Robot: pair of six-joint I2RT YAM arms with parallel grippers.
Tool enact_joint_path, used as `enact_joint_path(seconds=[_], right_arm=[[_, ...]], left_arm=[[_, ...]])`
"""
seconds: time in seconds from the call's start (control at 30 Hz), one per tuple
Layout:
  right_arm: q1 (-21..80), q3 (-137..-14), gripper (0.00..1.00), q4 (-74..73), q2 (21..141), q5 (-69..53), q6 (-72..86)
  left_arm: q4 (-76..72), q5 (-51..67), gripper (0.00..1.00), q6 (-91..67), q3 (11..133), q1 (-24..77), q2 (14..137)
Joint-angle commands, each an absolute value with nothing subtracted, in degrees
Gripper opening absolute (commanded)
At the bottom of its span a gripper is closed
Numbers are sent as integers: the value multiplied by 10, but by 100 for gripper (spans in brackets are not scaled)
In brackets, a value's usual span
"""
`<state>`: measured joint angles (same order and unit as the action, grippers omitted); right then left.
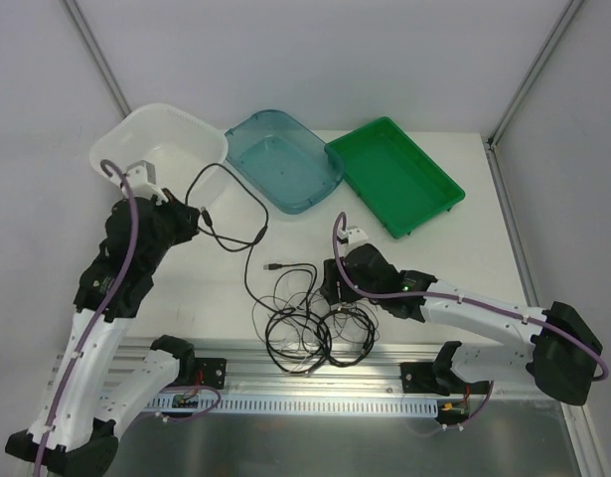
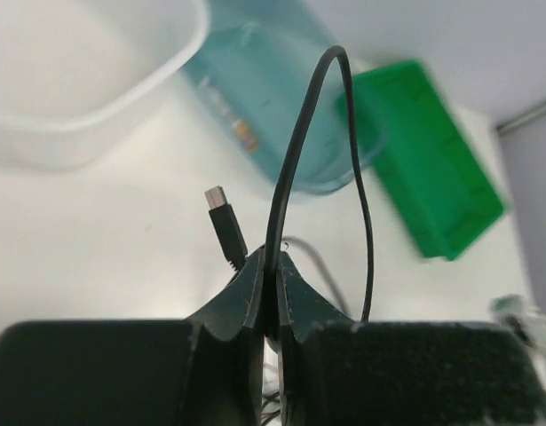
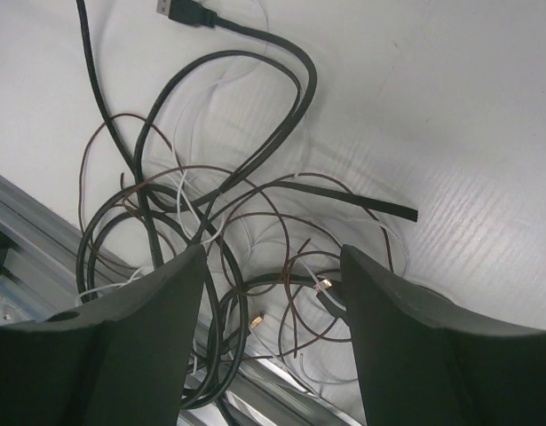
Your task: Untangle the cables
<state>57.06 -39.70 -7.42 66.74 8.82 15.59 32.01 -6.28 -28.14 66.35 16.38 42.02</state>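
Observation:
A tangle of thin black and dark brown cables [image 1: 310, 323] lies at the table's near edge. One black cable [image 1: 257, 214] runs from it up and left in a loop to my left gripper [image 1: 191, 221], which is shut on it and holds it above the table. In the left wrist view the fingers [image 2: 271, 262] pinch this cable [image 2: 295, 142], and its small plug [image 2: 221, 217] sticks up beside them. My right gripper [image 1: 330, 288] is open just above the tangle's right part. In the right wrist view [image 3: 273, 253] the coils [image 3: 210, 204] lie between its fingers, untouched, with a USB plug [image 3: 179, 11] at the top.
A white tub [image 1: 161, 149], a translucent blue tray [image 1: 283, 159] and a green tray [image 1: 394, 177] stand in a row at the back. An aluminium rail [image 1: 285, 383] runs along the near edge, under part of the tangle.

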Motion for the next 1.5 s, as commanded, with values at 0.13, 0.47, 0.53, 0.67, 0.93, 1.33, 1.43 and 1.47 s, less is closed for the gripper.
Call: enact_joint_path(seconds=[0.13, 0.47, 0.53, 0.67, 0.93, 1.33, 1.43, 1.47], right_arm=[[599, -398, 65, -72, 699, 104, 187], [624, -415, 65, -96, 700, 141, 178], [627, -412, 65, -97, 690, 149, 177], [631, -408, 65, -99, 675, 170, 171], [636, -410, 65, -96, 688, 173, 169], [659, -426, 66, -105, 702, 181, 160], [666, -432, 66, -107, 711, 181, 156], [670, -433, 66, -107, 713, 182, 156]], left_arm=[[311, -264, 3, -280, 535, 157, 503], [317, -155, 90, -376, 458, 149, 456], [326, -96, 95, -399, 446, 150, 426], [348, -7, 88, -468, 377, 155, 357], [348, -70, 77, -565, 316, 272, 408], [350, -210, 69, -664, 359, 397, 641], [349, -227, 58, -690, 373, 410, 675], [349, -233, 55, -700, 382, 419, 682]])
